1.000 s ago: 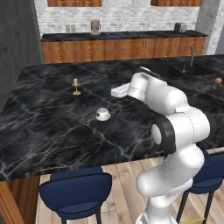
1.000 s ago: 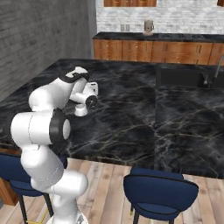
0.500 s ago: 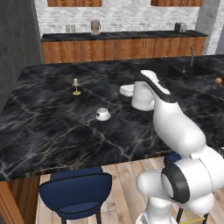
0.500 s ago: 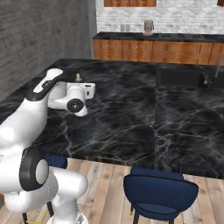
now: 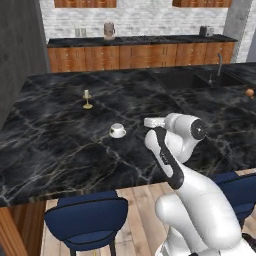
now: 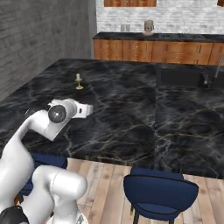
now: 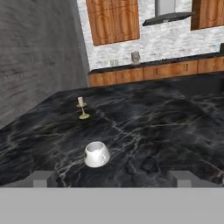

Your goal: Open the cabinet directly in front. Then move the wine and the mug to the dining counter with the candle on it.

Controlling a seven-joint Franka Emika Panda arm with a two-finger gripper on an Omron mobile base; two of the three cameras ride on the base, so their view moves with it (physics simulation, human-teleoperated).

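Note:
The white mug [image 5: 117, 131] [image 7: 96, 154] stands alone on the black marble dining counter [image 5: 60, 145] [image 6: 131, 113] [image 7: 153, 131]. The candle [image 5: 87, 99] [image 6: 78, 81] [image 7: 82, 107] on its golden holder stands farther back on the same top. My gripper [image 5: 148, 121] [image 6: 89, 109] [image 7: 111, 179] hovers low over the counter to the right of the mug, apart from it. It points toward the mug and candle, open wide and holding nothing. The wine is out of view. Reddish-brown wall cabinets [image 7: 113, 19] with arched panels hang on the far brick wall, and I cannot tell which is the task's cabinet.
Blue stools [image 5: 87, 220] [image 6: 159, 194] stand at the counter's near edge. A sink with a faucet [image 5: 218, 65] is set into the island's right part, and an orange fruit [image 5: 249, 92] lies near it. The back counter [image 5: 135, 40] carries a jug.
The arm has folded back toward the counter's near edge, so the hand now sits lower and farther from the mug. Mug and candle have not moved. The gripper stays open.

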